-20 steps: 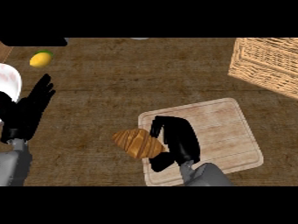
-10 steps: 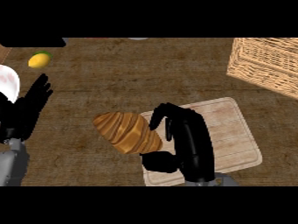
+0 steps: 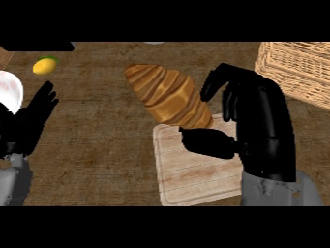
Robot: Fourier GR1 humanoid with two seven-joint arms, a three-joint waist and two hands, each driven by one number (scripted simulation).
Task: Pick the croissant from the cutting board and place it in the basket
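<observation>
Ridged golden croissant point(image 3: 169, 97), woven basket point(image 3: 307, 72)

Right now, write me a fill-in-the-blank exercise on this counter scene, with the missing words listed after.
1. The golden-brown croissant is held by the robot's ____ hand.
2. The woven wicker basket sits at the view's upper ____ corner.
3. The pale wooden cutting board lies ____ the raised croissant.
4. Near the small yellow fruit, the open left hand holds ____.

Missing words: right; right; below; nothing

The right hand point(image 3: 257, 126) hides part of the cutting board point(image 3: 192, 169); the basket point(image 3: 307, 72) is cut off.
</observation>
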